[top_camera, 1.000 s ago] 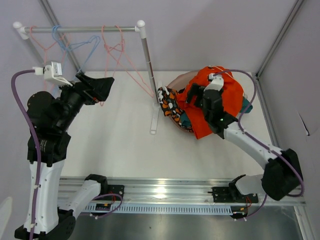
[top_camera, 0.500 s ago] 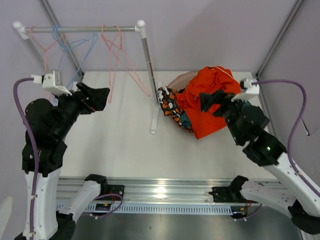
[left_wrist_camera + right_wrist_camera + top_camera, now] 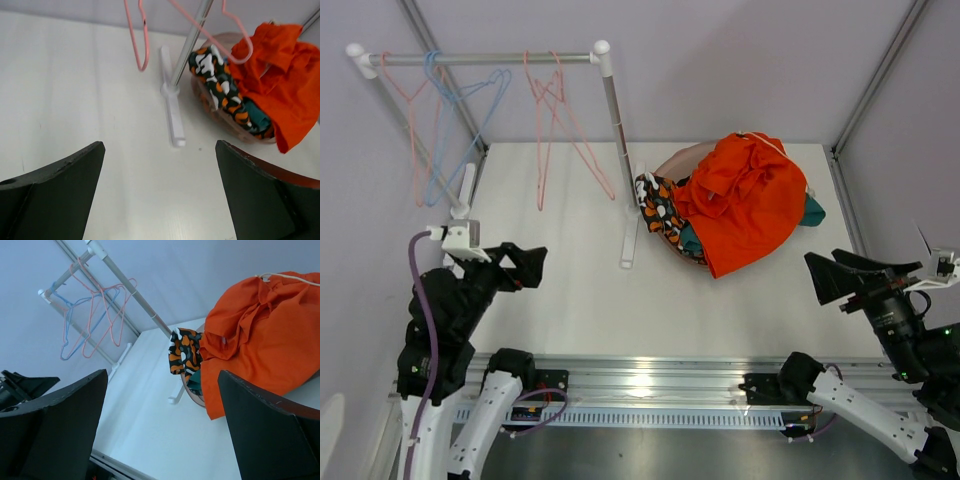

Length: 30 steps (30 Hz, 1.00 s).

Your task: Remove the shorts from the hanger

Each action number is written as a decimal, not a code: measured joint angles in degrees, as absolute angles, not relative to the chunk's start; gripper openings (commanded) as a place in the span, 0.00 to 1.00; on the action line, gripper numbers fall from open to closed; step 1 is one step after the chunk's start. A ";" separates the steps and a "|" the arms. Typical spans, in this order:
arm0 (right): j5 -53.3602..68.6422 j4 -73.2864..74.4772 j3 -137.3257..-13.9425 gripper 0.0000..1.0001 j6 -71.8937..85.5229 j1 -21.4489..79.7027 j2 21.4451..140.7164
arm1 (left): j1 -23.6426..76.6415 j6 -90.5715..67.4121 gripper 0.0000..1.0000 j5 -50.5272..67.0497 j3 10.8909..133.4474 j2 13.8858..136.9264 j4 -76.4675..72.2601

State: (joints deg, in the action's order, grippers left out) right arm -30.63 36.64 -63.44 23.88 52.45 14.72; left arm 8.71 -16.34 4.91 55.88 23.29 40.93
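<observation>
The bright orange shorts (image 3: 745, 200) lie heaped on a pile at the right, off the rack. The black shorts with orange-and-white pattern (image 3: 658, 205) and teal shorts (image 3: 691, 238) show under them. In the wrist views the orange shorts (image 3: 280, 65) (image 3: 265, 335) top the same pile beside the patterned shorts (image 3: 220, 85) (image 3: 182, 355). The hangers (image 3: 555, 115) on the rack hang bare. My left gripper (image 3: 525, 265) is open and empty near the front left. My right gripper (image 3: 830, 275) is open and empty at the front right, apart from the pile.
The clothes rack (image 3: 605, 90) stands at the back left, with its white foot (image 3: 630, 235) on the table. Pink and blue hangers (image 3: 460, 110) hang on its rail. A pinkish basket (image 3: 672, 160) holds the pile. Metal frame posts run along the right wall.
Both arms have pulled back toward the near edge. The right gripper came off the orange shorts, and the left gripper moved down away from the hangers.
</observation>
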 measured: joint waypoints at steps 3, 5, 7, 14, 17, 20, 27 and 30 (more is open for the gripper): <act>-30.81 38.68 -63.22 1.00 23.40 52.45 13.37 | 8.71 -16.12 0.99 5.19 50.87 20.86 40.73; -31.27 39.70 -62.78 0.99 22.74 52.45 12.12 | 8.71 -16.23 0.99 5.34 48.40 19.11 40.45; -31.90 40.53 -62.33 0.99 21.93 52.45 10.61 | 8.71 -16.40 0.99 6.37 46.94 17.87 39.77; -35.77 43.24 -61.23 0.99 19.66 52.47 5.76 | 8.71 -16.86 0.99 8.03 42.89 16.16 35.00; -37.21 44.93 -59.79 0.99 19.62 52.80 5.10 | 8.71 -17.10 0.99 6.52 41.93 15.97 34.59; -38.02 46.63 -58.22 0.99 19.64 53.30 4.91 | 8.71 -17.19 0.99 4.78 41.67 15.90 34.41; -39.03 47.68 -57.39 0.99 19.29 54.30 4.54 | 8.71 -17.58 0.99 2.63 41.65 15.73 34.33; -39.22 47.66 -57.28 0.99 19.05 54.76 4.25 | 8.71 -17.58 0.99 2.09 41.56 15.73 34.30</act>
